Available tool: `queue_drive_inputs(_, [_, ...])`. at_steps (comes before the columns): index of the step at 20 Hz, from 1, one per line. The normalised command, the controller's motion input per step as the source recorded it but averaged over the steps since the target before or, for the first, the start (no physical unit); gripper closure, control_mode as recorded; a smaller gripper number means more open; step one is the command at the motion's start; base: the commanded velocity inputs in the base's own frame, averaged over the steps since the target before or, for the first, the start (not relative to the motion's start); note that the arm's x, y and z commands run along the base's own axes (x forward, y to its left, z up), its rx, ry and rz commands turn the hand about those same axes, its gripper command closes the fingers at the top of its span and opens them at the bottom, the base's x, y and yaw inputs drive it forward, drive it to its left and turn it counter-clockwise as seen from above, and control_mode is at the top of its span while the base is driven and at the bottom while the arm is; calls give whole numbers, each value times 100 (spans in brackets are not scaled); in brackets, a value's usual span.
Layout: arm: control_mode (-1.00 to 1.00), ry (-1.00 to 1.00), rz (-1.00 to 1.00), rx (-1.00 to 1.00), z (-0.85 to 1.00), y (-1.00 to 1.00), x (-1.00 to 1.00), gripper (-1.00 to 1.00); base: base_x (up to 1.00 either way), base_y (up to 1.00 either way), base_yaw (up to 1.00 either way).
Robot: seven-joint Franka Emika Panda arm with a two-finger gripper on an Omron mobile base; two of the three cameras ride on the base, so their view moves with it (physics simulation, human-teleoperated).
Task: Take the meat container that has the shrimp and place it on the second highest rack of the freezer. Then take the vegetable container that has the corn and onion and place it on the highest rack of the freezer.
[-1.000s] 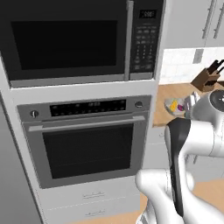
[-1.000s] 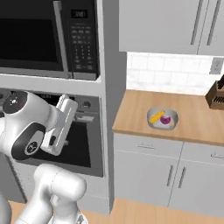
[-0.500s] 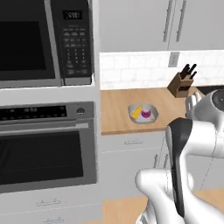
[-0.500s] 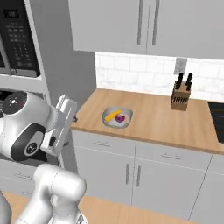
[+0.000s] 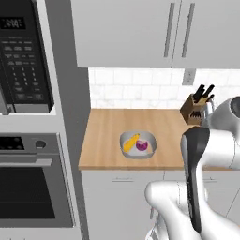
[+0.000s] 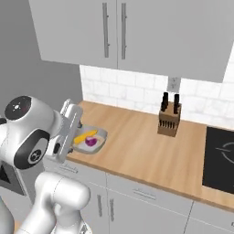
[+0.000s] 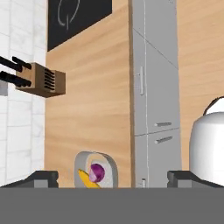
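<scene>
- On the far left of the left base view, the microwave (image 5: 21,56) is sitting above the black-glass wall oven (image 5: 28,197); neither is the freezer, so mistaking them for the drop-off would be one way to go wrong.
- Near the front edge of the wooden counter (image 5: 108,131), the vegetable container (image 5: 137,145) is holding the corn (image 5: 131,142) on its left with the onion (image 5: 142,146) just beside it.
- The container is lying close to the counter's lip; a clumsy nudge could be pushing it off.
- Further right, the knife block (image 6: 168,119) is standing well apart, posing little risk.
- The gripper (image 7: 112,177) is hanging wide open and empty, its finger tips (image 7: 43,177) framing the container from a distance.
- A tilted lift could be sending the round onion rolling out.
</scene>
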Motion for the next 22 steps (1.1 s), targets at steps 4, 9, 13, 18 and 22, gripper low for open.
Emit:
queue_drive_inputs(4, [100,0,0,0,0,0,0,-100,57,-3,29])
queue_drive_inputs(9, [100,0,0,0,0,0,0,-100,54,3,24])
queue_drive_inputs(13, [100,0,0,0,0,0,0,-100,4,0,4])
queue_drive_inputs(18, [-100,0,8,1,-6,-10,16,-100,0,0,0])
queue_drive_inputs(22, [-100,0,34,12,-19,-55,23,-100,0,0,0])
